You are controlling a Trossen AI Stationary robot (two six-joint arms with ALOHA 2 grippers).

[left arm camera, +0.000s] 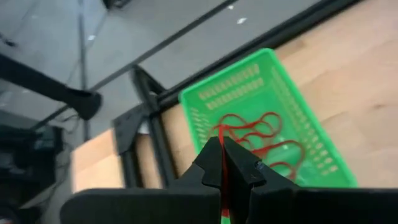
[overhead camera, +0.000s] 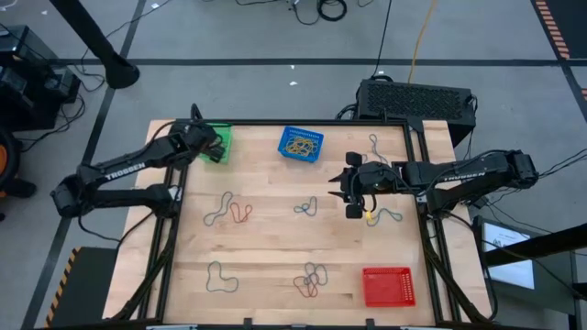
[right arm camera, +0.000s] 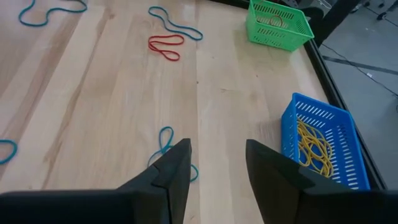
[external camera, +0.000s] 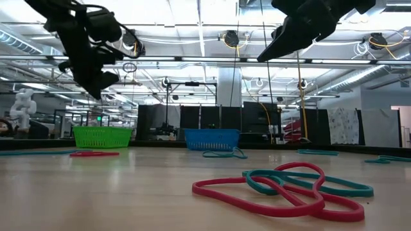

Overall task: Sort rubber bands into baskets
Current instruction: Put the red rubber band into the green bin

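Right now my left claw is pinched shut on a red rubber band, and what matters is that the green basket lies directly beneath it, other red bands already inside; the held band hangs down toward them, so I judge a straight release should land it there. My right claw hovers with fingers spread above the counter, a teal band just ahead of it, the blue basket off to one side.
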